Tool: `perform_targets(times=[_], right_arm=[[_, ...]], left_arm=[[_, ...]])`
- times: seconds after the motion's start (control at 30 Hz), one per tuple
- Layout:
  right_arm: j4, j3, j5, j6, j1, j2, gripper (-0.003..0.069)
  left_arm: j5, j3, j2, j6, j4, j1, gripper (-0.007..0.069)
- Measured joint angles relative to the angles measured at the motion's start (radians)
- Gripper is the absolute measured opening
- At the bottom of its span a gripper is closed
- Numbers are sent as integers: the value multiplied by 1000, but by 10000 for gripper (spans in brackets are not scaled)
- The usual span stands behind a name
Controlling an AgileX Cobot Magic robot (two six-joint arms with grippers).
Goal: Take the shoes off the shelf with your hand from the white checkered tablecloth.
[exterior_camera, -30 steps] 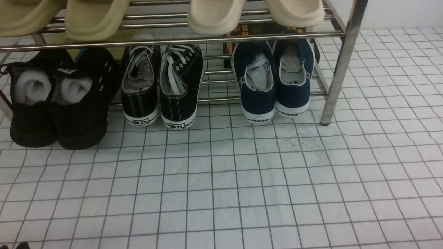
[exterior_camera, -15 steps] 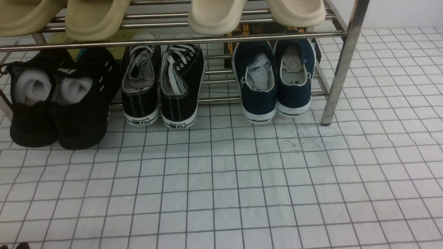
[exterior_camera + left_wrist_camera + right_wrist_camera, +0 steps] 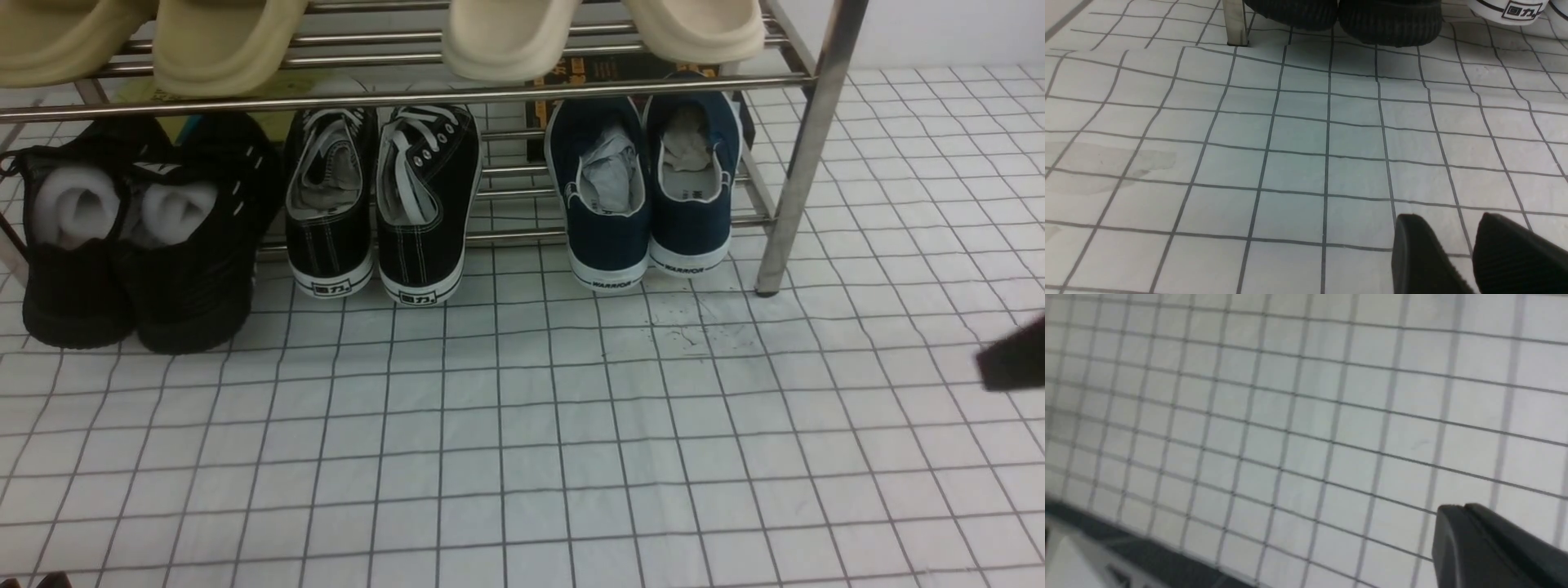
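Observation:
The navy slip-on shoes with white soles and paper stuffing sit on the lower tier of the metal shelf, heels toward me, at its right end. The white checkered tablecloth lies below and in front. My right gripper shows as a black tip at the right edge, well right of the shoes; in the right wrist view its jaws are pressed together and empty above the cloth. My left gripper is open a little and empty, low over the cloth; a sliver of it shows at the front view's bottom left.
Black lace-up sneakers stand in the shelf's middle and all-black shoes with white foam at its left, also seen in the left wrist view. Beige slippers rest on the top tier. A shelf leg stands near.
My right gripper has come into the front view at the right edge. The shoes and shelf have not moved.

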Motion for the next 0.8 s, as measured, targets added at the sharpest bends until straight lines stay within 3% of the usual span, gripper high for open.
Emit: perform_targets(times=[0.03,0.17,0.3,0.37,0.53,0.57,0.8], right_arm=[[1,-11,5,0,23,13,5],[-42,-270,41,37,283,297,21],[-190,-485,57,155,406,477,57],[-324,-672,60,262,478,612,108],[-526,-956,66,388,551,792,217],[-590,-1062,70,431,570,852,268],[-671,-1289,73,500,583,1051,425]], left_arm=[[0,0,0,0,0,0,239],[0,0,0,0,0,0,239],[0,0,0,0,0,0,239],[0,0,0,0,0,0,239],[0,0,0,0,0,0,239],[0,0,0,0,0,0,239],[0,0,0,0,0,0,239]])
